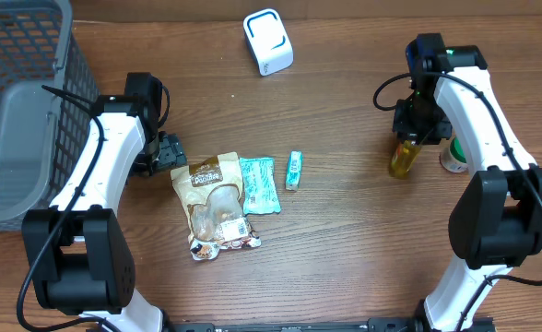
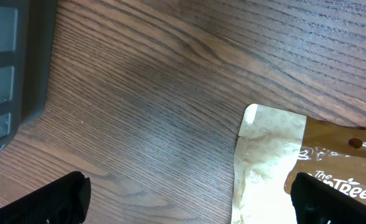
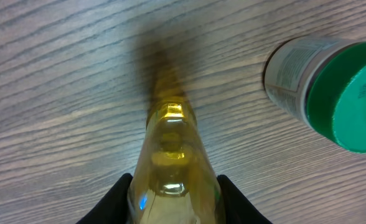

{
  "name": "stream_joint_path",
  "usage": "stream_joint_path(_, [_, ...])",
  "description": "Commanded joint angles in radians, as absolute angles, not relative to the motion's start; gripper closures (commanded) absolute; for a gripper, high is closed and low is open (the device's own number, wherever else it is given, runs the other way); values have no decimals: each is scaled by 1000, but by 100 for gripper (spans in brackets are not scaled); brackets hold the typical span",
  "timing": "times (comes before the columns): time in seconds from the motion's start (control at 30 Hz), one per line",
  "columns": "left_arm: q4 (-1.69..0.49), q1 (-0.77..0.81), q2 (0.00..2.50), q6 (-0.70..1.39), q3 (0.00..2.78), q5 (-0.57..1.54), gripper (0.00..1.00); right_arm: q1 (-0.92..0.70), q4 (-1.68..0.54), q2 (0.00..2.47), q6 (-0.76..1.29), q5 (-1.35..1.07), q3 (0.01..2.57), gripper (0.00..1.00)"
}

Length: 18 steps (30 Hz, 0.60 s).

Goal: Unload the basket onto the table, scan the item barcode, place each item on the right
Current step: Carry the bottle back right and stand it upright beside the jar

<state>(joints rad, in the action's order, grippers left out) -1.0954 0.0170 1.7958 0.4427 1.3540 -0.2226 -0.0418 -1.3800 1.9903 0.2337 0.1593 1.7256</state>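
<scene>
Right pincer (image 3: 173,208): fingers partly closed, pinching a yellow clear bottle (image 3: 170,155) by one end. The bottle's body reaches away from the fingers toward the wooden table (image 3: 58,74). It looks tilted from overhead. Can't tell whether its far end touches the wood.

Just to this pincer's right: a white container with a green cap (image 3: 332,87). Close beside the bottle, a narrow gap between them. Nothing else near the grip.

Well off to this pincer's left and farther from the robot: a white blue-rimmed device (image 1: 268,41), alone on the table. Bare wood between it and the bottle.

Left pincer (image 2: 189,208): fingers spread wide, nothing between them, low over the table.

Just to its right: the top corner of a tan snack pouch (image 2: 276,162), lying flat, not touched.

Beyond the pouch, same direction: a teal packet (image 1: 259,184) touching the pouch's edge. Then a smaller teal packet (image 1: 294,170), just apart.

To the left pincer's left: a grey mesh basket (image 1: 13,111), its wall near the arm.
</scene>
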Motion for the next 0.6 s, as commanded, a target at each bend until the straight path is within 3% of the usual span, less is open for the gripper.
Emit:
stream_joint_path(0.0, [-1094, 14, 1806, 450, 1354, -243, 0, -32, -1379, 1942, 240, 155, 1721, 86])
stream_joint_path(0.13, [-1094, 14, 1806, 450, 1354, -243, 0, -32, -1379, 1942, 240, 155, 1721, 84])
stream_joint_path(0.23, [-1094, 14, 1806, 450, 1354, -243, 0, -32, -1382, 1942, 240, 155, 1721, 75])
stream_joint_path(0.33, [-1094, 14, 1806, 450, 1354, -243, 1, -32, -1391, 1942, 240, 155, 1721, 58])
stream_joint_path(0.47, [-1095, 14, 1806, 450, 1354, -243, 1, -32, -1393, 1942, 240, 155, 1721, 44])
stream_joint_path(0.57, [-1094, 14, 1806, 450, 1354, -243, 0, -32, -1393, 1942, 240, 155, 1721, 39])
